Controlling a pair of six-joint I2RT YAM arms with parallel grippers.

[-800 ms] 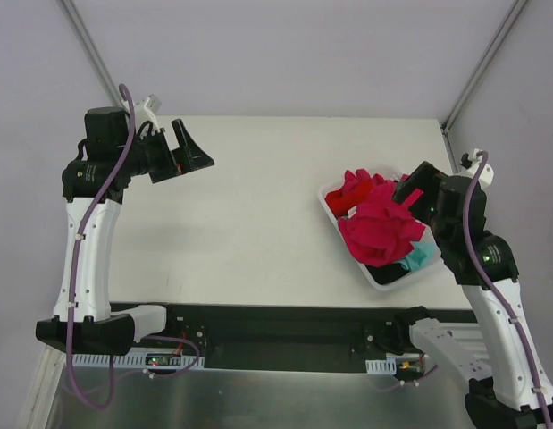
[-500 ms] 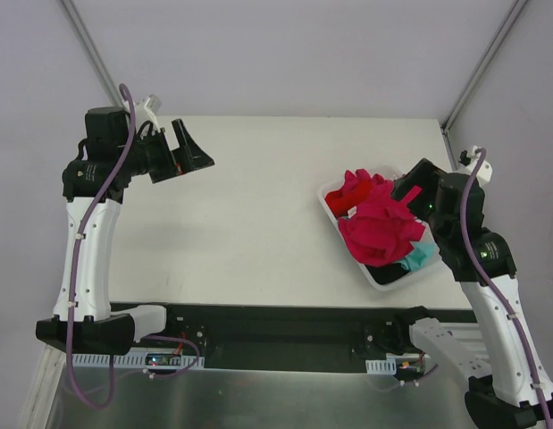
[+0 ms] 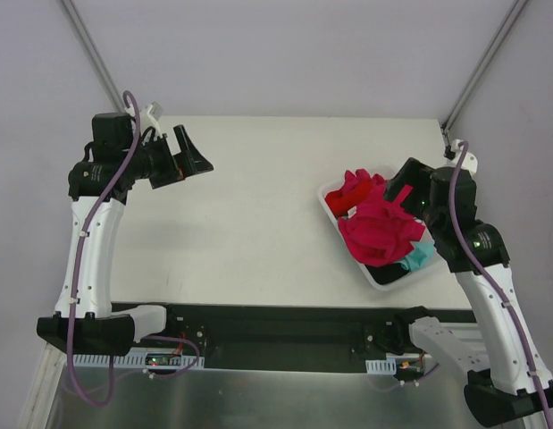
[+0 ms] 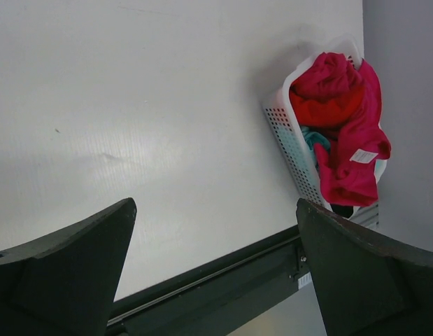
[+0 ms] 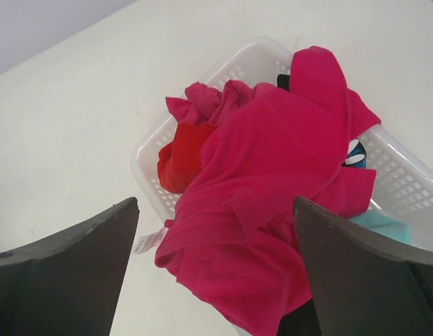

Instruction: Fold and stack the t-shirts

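— Where are the t-shirts found?

— They are heaped in the white slotted basket, which is set on the right part of the counter. The magenta-pink t-shirt is piled on top and is spilled over the rim. A white label is seen at its edge, outside the basket. A red t-shirt is bunched beside it toward the basket's far left corner. A teal t-shirt is tucked in at the right side. A dark garment is partly seen underneath; what it is cannot be told.

— How is the right hand placed relative to them?

— The right hand is held just above the far right part of the basket. Its fingers are spread wide and nothing is gripped between them. In the right wrist view the magenta-pink t-shirt is framed directly below the gap, and no contact with the cloth is seen.

— And the left hand?

— The left hand is raised over the far left part of the counter, well apart from the basket. Its fingers are likewise spread, and nothing is held. It is pointed toward the right, so the basket and the shirts are seen in the upper right of the left wrist view, with bare counter between.
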